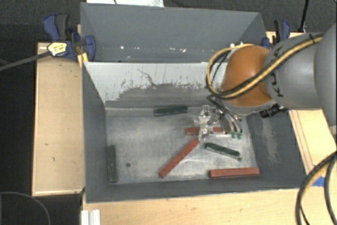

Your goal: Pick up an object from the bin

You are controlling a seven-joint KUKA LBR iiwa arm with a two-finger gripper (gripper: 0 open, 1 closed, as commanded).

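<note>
**Red-brown bar by the near wall, hand low over the sticks behind it**

Red-brown bar (234, 171) lies closest to the lens, flat along the near wall of the bin (168, 29), and nothing is touching it. Just behind it comes a dark green stick (222, 150), slanting a little, and right above that sits the hand (211, 128), low over the right-middle of the floor with the arm's orange cover looming over it.

Now the relation that matters. A long red-brown stick (179, 158) runs on a diagonal, its low end toward the near-left and its upper end pointing straight up at the hand. That upper end stops just beside the hand, on the near-left side of it. A short red piece (192, 130) lies crosswise under the hand's fingers, and it may be touching. If the diagonal stick is wanted, it lies left of the hand, not under its centre, so a grasp looks to call for a small shift that way, squared across the stick's long axis.

How far open the hand is cannot be told from here, nor whether it has hold of anything. Metal and clutter blur together at its tip.

Well apart, one green stick (171, 110) rests by the far wall and another (111, 163) at the left.
</note>
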